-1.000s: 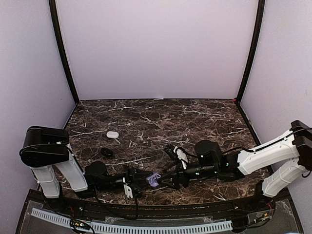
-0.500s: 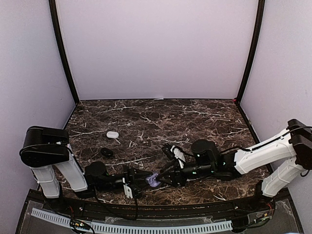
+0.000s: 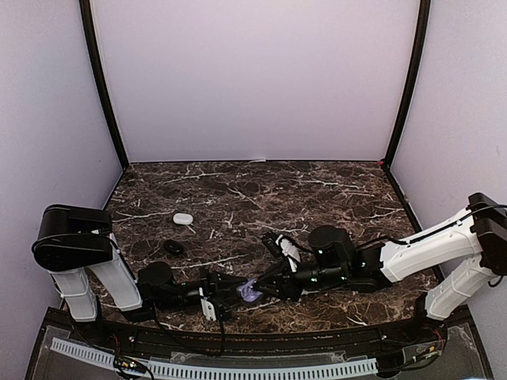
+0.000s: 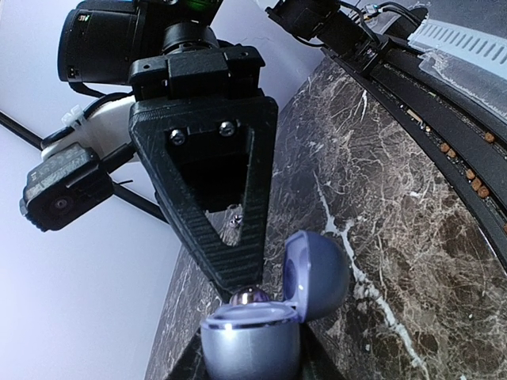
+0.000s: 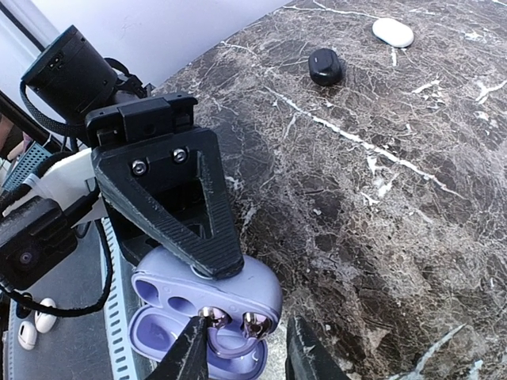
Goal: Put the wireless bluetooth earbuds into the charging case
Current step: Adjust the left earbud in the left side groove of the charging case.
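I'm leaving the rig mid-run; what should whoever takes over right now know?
Left hand: shut on the open purple charging case, by the table's near edge.
Right hand: open, fingertips either side of one earbud at the case's mouth.
Done: case open, one bud at it; whether it is seated cannot be told.
Left: seat the earbuds, close the lid.
White case and black case lie farther out on the table.

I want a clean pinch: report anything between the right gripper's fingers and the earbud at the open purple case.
Nothing visible does. One earbud sits at the edge of the purple charging case, between the fingertips of the right gripper. The left gripper holds the case beyond it.
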Motion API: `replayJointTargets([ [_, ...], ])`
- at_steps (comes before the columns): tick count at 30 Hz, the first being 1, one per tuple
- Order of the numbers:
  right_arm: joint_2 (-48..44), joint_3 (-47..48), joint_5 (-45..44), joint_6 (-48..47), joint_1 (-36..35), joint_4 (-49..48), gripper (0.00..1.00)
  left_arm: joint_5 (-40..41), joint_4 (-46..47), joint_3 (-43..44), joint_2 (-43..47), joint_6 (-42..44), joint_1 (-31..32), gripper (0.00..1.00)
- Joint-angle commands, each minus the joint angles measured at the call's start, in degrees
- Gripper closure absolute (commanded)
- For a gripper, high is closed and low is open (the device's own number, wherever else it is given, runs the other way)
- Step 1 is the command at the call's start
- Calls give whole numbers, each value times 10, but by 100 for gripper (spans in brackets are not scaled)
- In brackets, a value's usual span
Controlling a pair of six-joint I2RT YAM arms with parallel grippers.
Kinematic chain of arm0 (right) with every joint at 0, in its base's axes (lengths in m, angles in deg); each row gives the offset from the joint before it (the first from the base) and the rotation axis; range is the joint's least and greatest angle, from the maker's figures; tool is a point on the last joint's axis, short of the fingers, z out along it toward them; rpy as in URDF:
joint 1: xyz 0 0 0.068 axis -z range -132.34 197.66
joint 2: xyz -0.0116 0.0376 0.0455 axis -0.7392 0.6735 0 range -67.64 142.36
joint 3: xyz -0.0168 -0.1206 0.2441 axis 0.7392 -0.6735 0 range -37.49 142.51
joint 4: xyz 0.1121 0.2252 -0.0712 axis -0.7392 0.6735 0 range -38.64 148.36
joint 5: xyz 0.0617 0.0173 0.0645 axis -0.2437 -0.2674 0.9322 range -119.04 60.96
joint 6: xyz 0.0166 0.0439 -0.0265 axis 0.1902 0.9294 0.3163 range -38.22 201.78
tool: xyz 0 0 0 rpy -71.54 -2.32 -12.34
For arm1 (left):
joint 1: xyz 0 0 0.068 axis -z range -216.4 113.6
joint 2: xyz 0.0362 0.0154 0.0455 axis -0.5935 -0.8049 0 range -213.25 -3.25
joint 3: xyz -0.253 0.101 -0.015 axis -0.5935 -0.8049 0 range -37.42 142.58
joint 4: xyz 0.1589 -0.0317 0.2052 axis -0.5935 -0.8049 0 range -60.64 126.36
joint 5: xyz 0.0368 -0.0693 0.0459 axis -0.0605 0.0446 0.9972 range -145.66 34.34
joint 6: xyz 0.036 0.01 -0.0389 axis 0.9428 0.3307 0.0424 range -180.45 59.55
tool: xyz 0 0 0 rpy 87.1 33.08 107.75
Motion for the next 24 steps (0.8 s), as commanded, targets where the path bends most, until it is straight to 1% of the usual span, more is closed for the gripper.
replayJointTargets([
  [1,7,13,-34,2,-3,11,68,-9,121,-3,9,0,-1,98],
  [5,8,12,-42,6,-3,9,71,-8,121,-3,9,0,0,98],
  [10,16,14,-38,7,-3,9,70,-8,121,-2,8,-1,-1,98],
  [11,17,16,-38,7,-3,9,69,-9,121,-2,8,-2,-1,98],
  [15,9,11,-32,10,-3,-4,49,-9,121,-1,7,-3,0,98],
  [17,-4,-3,-27,13,-2,-23,44,-8,121,-2,6,-4,-1,98],
  [20,-34,-28,-23,18,2,-45,41,-10,121,-3,6,-3,0,98],
  [24,-68,-61,-21,29,17,-55,41,-11,121,-3,7,-5,0,98],
])
